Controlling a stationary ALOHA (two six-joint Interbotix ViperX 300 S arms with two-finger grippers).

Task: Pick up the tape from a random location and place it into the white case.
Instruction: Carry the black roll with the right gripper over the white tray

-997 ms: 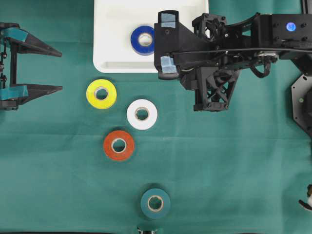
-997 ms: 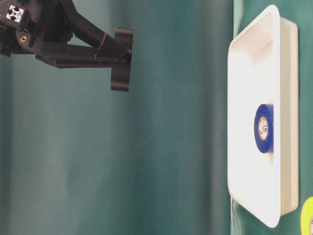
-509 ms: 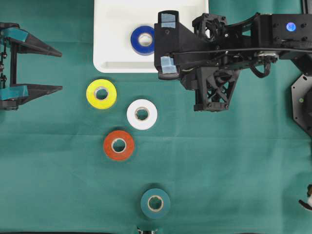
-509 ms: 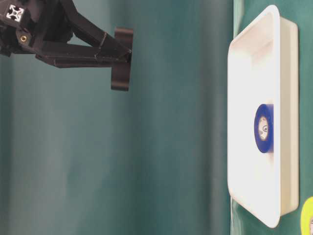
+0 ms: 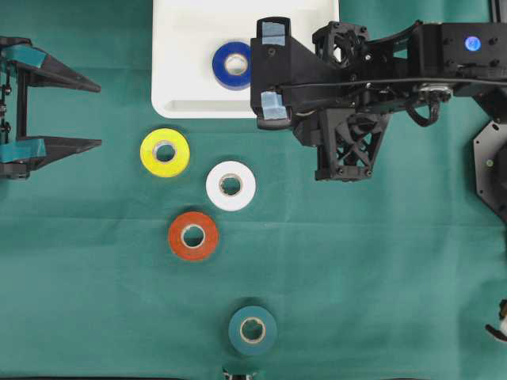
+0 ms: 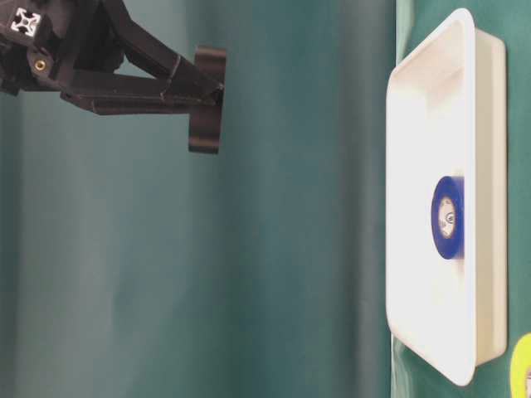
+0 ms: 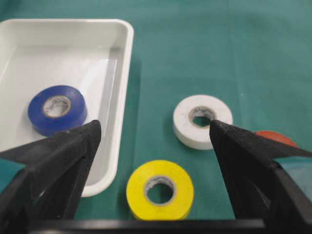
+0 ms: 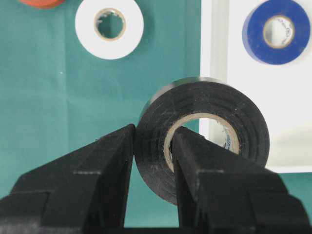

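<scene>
Overhead view shows the right gripper [image 8: 152,146] up over the edge of the white case [image 5: 186,75], pinching the wall of a black tape [image 8: 204,126] with 1 finger inside its hole and 1 outside. A blue tape [image 5: 232,65] lies flat inside the case. The left gripper [image 5: 99,115] waits wide open with nothing in it at the left side of the green cloth [image 5: 372,277], and yellow tape [image 5: 165,152], white tape [image 5: 230,185], orange tape [image 5: 193,235] and green tape [image 5: 253,329] lie on the cloth below the case.
</scene>
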